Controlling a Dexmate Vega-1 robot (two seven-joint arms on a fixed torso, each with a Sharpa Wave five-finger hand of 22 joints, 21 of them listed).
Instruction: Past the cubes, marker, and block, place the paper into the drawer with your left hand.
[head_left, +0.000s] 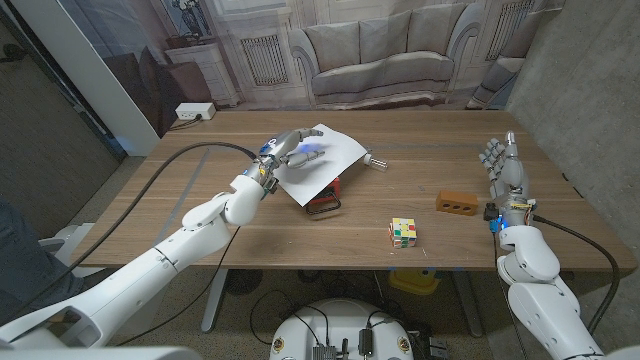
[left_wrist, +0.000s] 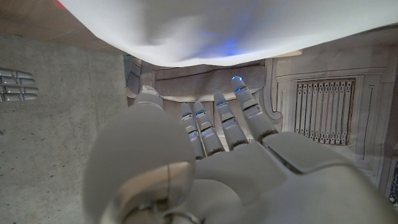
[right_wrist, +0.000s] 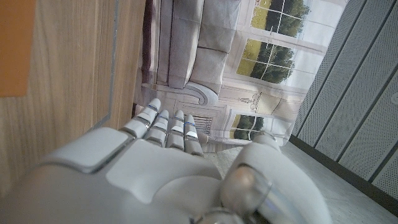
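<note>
L hand (head_left: 290, 150) is empty above the sheet of paper (head_left: 322, 160), over the counter's (head_left: 200, 200) middle toward the far edge — the sheet is tilted, prob. since it rests on the small red drawer (head_left: 323, 199) sitting just under its near corner. Fingers reach over the sheet's far-left part; a blue glow falls on the paper there. In the L wrist view the fingers (left_wrist: 224, 121) lie nearly straight, close together, above the white sheet — I judge the paper is not carried on them, nor pinched at the edge by the thumb.

Marker (head_left: 375, 161) lies just beside the paper's right corner. Rubik's cube (head_left: 403, 232) sits near the front edge, right of the drawer; orange block w/ holes (head_left: 456, 204) further right. None are directly between paper and drawer now, so the route looks short — mostly down and in.

R hand (head_left: 503, 165) stands upright on its edge near the counter's right side, fingers extended, apart, holding nothing.
</note>
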